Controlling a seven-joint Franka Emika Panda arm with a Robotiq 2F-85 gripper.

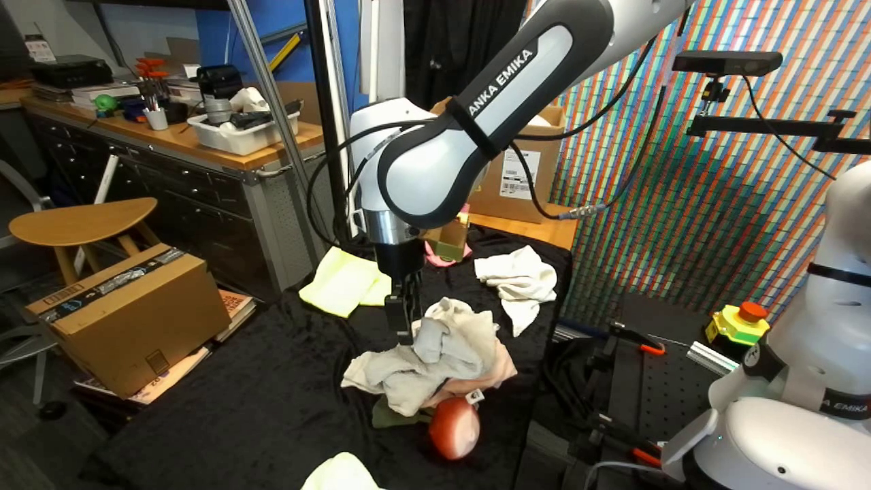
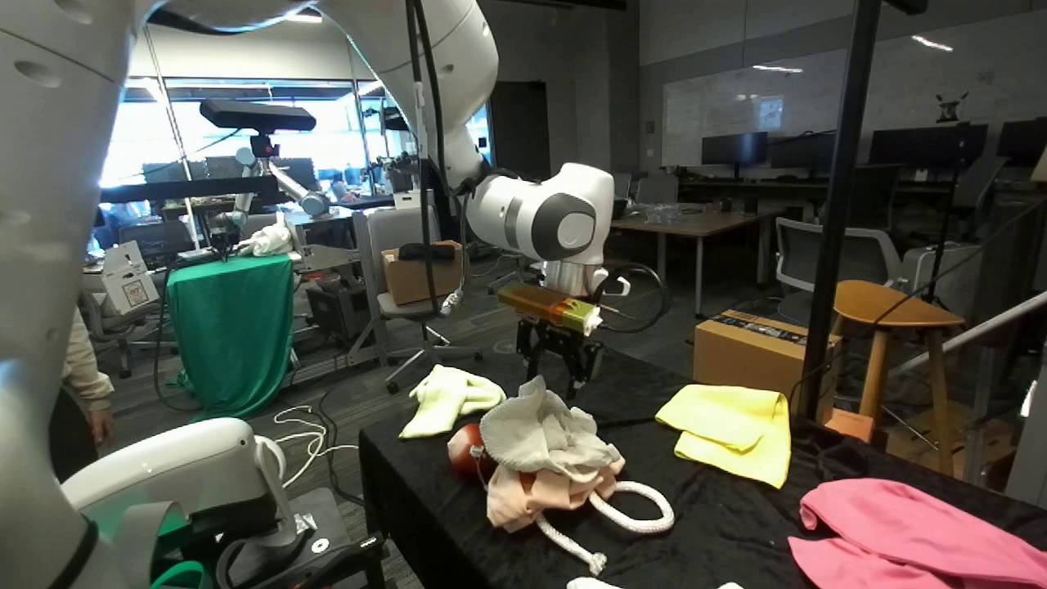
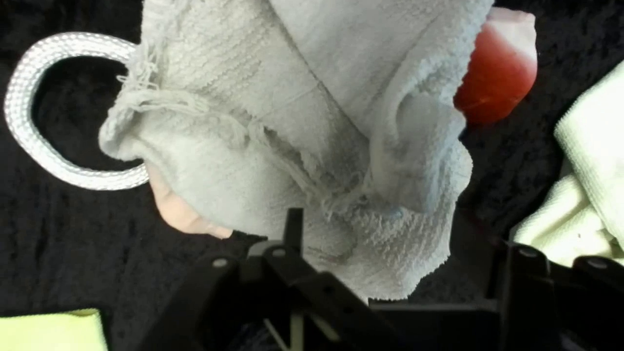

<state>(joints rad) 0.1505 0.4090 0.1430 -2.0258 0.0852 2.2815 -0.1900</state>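
A crumpled grey-white cloth [image 1: 442, 350] lies heaped on the black-covered table [image 1: 272, 408]; it also shows in an exterior view [image 2: 544, 433] and fills much of the wrist view [image 3: 234, 161]. A peach cloth [image 2: 523, 495] sticks out under it. A white rope loop [image 2: 658, 503] comes out beside the heap and shows in the wrist view [image 3: 22, 112]. A red and white round object [image 1: 454, 427] touches the heap's edge. My gripper [image 1: 405, 333] points down at the heap's edge. Its fingers [image 3: 380, 217] are apart over the grey-white cloth with nothing held. I cannot tell whether they touch it.
A yellow cloth [image 2: 732, 429], a pink cloth [image 2: 908, 523], a white cloth [image 1: 520, 279] and a pale yellow cloth [image 2: 450, 401] lie around the heap. A dark green piece [image 1: 395, 414] lies by the red object. A cardboard box [image 1: 136, 313] stands beyond the table.
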